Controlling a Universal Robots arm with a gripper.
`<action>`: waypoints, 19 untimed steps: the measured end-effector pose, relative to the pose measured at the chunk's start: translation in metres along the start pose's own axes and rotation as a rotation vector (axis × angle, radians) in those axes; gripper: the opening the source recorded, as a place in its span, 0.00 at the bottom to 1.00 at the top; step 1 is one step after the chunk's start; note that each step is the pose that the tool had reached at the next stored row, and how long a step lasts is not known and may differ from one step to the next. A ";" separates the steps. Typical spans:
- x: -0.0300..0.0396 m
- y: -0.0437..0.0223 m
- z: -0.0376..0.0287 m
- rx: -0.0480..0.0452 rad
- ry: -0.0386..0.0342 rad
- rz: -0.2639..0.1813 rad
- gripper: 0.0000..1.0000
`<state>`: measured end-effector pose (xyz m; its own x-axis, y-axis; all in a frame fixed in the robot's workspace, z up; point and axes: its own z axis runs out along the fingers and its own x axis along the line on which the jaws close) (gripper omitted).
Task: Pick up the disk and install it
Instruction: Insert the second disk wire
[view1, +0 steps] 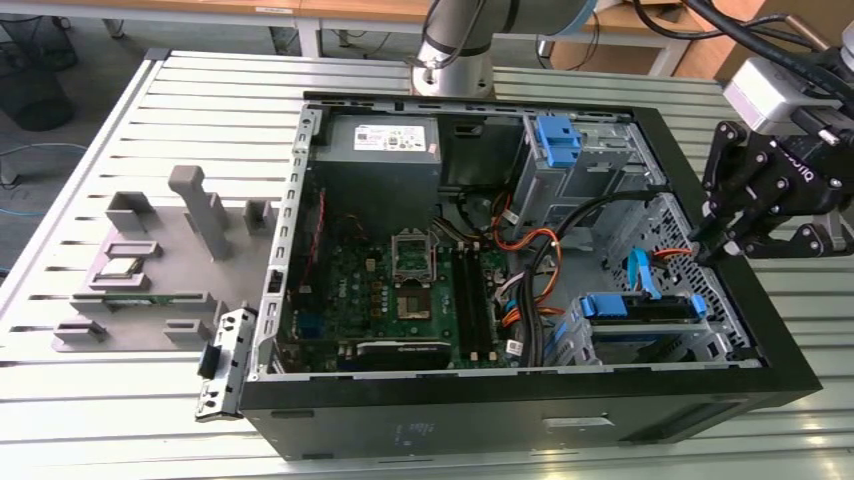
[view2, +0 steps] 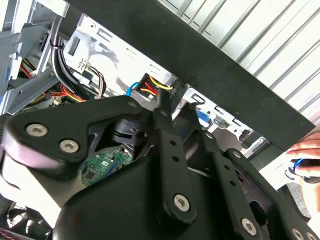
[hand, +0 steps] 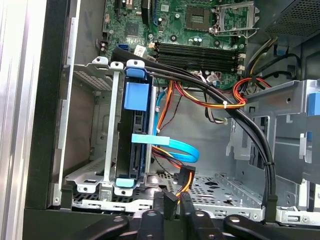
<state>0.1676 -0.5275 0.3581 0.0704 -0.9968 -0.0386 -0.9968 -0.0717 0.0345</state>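
Black case wall (view1: 534, 400) nearest. Just beyond, disk (view1: 643, 308) sits edge-up in drive cage, blue carrier, long axis left-right in the exterior view. Tool (view1: 707, 252) hovers just right of it, over case edge, fingertips slightly apart, holding nothing.

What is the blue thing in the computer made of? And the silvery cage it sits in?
The blue carrier on the disk looks like plastic: smooth, matt, evenly coloured, with moulded rounded edges. The cage around it looks like thin sheet metal, probably steel: bare silver-grey, shiny, with punched holes and folded edges. The computer case looks like black-painted metal, though the look leaves that open.
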 end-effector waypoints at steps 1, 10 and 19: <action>0.0000 0.0000 0.0000 0.0000 -0.0001 0.000 0.24; -0.0046 -0.0017 0.0038 0.0000 -0.0001 0.000 0.31; -0.0054 -0.0098 0.0048 -0.0059 0.0082 0.001 0.31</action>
<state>0.1768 -0.5213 0.3532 0.0702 -0.9971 -0.0304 -0.9966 -0.0714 0.0404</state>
